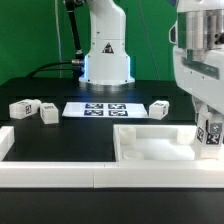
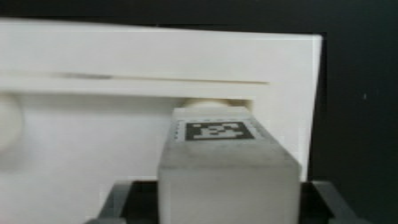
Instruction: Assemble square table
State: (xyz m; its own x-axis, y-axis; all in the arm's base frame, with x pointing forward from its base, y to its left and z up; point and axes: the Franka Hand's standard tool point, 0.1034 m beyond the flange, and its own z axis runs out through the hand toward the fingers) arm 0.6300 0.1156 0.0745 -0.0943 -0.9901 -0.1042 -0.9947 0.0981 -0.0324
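One leg (image 2: 217,160) is clenched in the claw (image 1: 212,126) near the edge of the square top (image 1: 150,142).

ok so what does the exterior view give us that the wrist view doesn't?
Exterior only: the arm's base, the marker board and three loose legs.
Wrist only: a small rounded feature on the table top, just past the end of the held leg. I cannot tell whether it is a hole or a peg.
Both: the table top, the border rails, the tagged held leg, and the gripper shut on it.
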